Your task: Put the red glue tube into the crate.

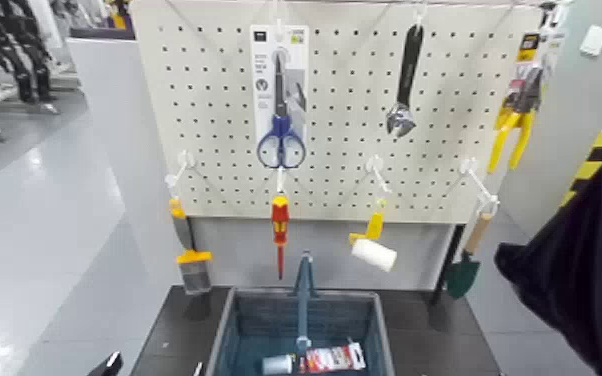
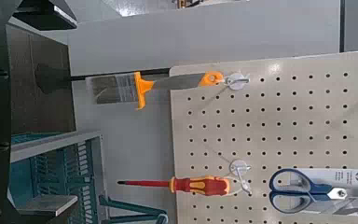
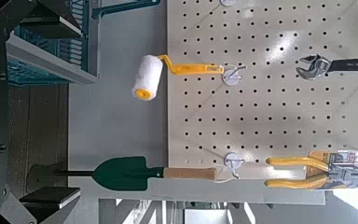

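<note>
Beyond open fingers (image 2: 51, 205), the red glue tube (image 1: 333, 358) lies in the crate (image 1: 383, 345)

Wide apart and empty, the fingers of the left gripper (image 2: 70, 109) stand just off the crate's side. The right gripper (image 3: 70, 107), over on the crate's other side, is also spread wide and holds nothing. Inward from both sets of fingers, the tube lies on its side in the crate, crossing beneath the upright handle (image 1: 303, 300). The placing looks done; what remains, I judge, is a clean retreat.

A low sweep of the left fingers could hook the lattice wall or rim and drag the crate over the worktop (image 1: 425, 330). Lifting too near the pegboard (image 1: 215, 100) could knock the screwdriver (image 1: 280, 235) or the scraper (image 1: 194, 270) off its hook. If the crate is jolted, the round tube could roll.

Nearest the fingers is hard plastic, moulded into open grid sides and a smooth, squared rim. Farther in, the tube is a plain cylinder with a glossy printed label in red and white. Outward again, a smooth scraper blade, a fluffy white roller (image 3: 148, 77) and flat perforated board.
</note>
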Available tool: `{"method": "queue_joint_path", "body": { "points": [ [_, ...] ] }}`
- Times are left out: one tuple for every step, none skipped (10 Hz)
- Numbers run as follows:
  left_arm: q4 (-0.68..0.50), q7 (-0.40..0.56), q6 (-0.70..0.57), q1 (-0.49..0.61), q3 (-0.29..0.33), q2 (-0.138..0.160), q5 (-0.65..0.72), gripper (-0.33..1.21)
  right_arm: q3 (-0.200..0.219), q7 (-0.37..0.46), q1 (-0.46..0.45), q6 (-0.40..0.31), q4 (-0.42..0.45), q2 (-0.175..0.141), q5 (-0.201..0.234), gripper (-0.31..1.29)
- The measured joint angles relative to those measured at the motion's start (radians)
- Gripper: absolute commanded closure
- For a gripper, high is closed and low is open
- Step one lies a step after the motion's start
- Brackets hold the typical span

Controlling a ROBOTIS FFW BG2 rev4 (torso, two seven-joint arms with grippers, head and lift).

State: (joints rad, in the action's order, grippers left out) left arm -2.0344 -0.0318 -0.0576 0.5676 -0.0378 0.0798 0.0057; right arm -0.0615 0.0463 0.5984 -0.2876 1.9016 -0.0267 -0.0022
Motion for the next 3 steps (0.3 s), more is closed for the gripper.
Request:
{"method": "queue_joint_path", "body": {
  "points": [
    [0.000, 0.000, -0.001, 0.000, 0.000, 0.000, -0.001, -0.06, 0.000, 0.000, 0.000, 0.001, 0.001, 0.000, 0.003, 0.11],
    [0.000, 0.000, -0.001, -0.001, -0.001, 0.000, -0.002, -0.06, 0.001, 0.000, 0.000, 0.005, 0.003, 0.000, 0.006, 0.11],
    [0.000, 0.000, -0.001, -0.002, -0.002, 0.001, -0.003, -0.06, 0.002, 0.000, 0.001, 0.014, 0.009, 0.000, 0.010, 0.11]
  ]
}}
